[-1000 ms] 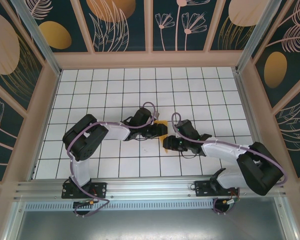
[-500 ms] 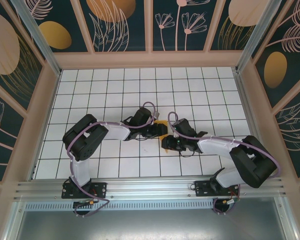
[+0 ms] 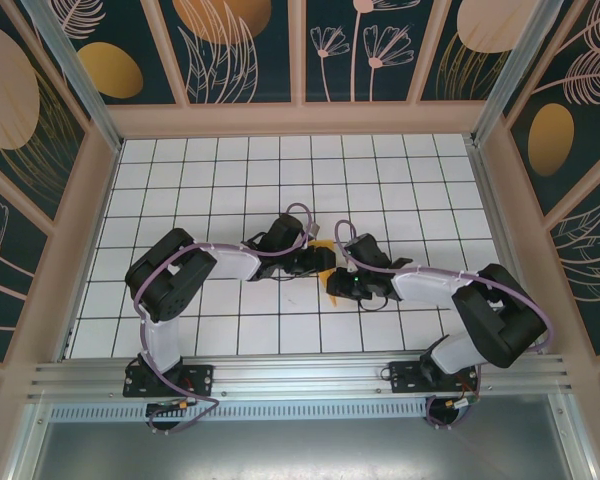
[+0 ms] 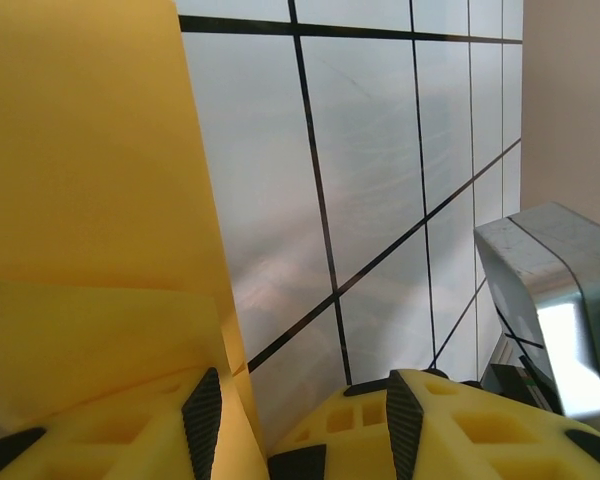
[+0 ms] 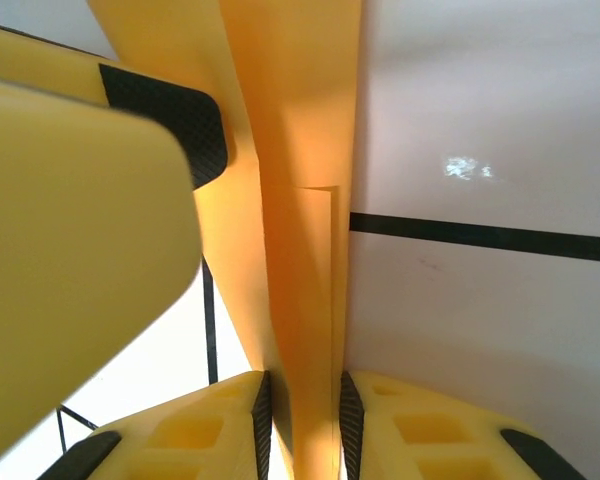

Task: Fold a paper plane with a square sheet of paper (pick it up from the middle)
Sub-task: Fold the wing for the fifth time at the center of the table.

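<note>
The orange-yellow sheet of paper point(image 3: 325, 246) is folded into a narrow strip and stands upright between my two grippers at the middle of the table. My right gripper point(image 5: 305, 400) has its pads on both sides of the folded paper point(image 5: 300, 150), still closing on it. My left gripper point(image 4: 300, 385) stands open, its pads well apart. The paper point(image 4: 90, 180) lies against its left finger point(image 4: 202, 410), with the paper's edge running down into the gap. From above, the left gripper point(image 3: 318, 262) and the right gripper point(image 3: 336, 287) almost touch.
White tiled table point(image 3: 230, 180) with black grid lines, walled by a raised rim point(image 3: 300, 120) on three sides. The left gripper's yellow finger point(image 5: 80, 220) looms close beside the paper in the right wrist view. A grey housing point(image 4: 550, 300) stands at the right of the left wrist view.
My right gripper's jaws have narrowed around the folded paper, and the right arm's elbow has swung leftward. The left arm has not moved.
</note>
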Controlling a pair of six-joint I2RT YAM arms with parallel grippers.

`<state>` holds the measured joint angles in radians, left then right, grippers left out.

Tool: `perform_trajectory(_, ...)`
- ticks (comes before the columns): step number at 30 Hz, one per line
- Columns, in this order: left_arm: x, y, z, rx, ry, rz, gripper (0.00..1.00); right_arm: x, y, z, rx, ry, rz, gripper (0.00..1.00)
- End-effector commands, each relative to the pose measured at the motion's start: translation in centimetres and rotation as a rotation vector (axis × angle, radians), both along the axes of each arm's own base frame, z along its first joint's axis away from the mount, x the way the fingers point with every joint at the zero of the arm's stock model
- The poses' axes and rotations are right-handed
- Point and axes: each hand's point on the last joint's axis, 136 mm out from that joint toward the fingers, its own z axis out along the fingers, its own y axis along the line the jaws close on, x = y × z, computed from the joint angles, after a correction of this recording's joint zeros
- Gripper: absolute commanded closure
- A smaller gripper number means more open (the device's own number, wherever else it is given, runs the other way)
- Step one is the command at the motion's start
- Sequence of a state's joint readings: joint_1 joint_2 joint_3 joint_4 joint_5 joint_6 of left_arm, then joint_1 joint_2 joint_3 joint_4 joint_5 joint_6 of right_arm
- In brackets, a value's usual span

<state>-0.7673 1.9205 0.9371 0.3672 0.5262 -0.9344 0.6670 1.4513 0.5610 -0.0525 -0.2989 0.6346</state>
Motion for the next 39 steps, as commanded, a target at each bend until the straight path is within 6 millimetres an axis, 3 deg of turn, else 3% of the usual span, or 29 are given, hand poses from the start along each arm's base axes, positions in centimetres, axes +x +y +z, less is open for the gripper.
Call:
perform_trajectory(1,-0.2,-0.7,0.4,-0.004,-0.012,-0.037,0.50,0.0,0.1,-0.5,0.028,0.007,-0.001,0.73)
perform_trajectory(12,-0.4,-1.0,0.9,-0.029,-0.011,-0.056,0.48,-0.8,-0.8,-2.1,-0.012,0.065,-0.031,0.79)
perform_trajectory(21,-1.6,-2.4,3.3,-0.168,-0.012,-0.139,0.44,-0.9,-1.2,-2.6,-0.034,0.077,-0.041,0.80)
perform_trajectory(32,-0.7,-0.7,-1.4,0.015,0.010,-0.060,0.47,-0.7,-1.1,-1.9,-0.022,0.059,-0.048,0.80)
perform_trajectory(39,-0.8,-0.3,-2.6,0.050,0.020,-0.061,0.48,-0.2,-0.7,1.5,0.059,-0.023,-0.063,0.75)
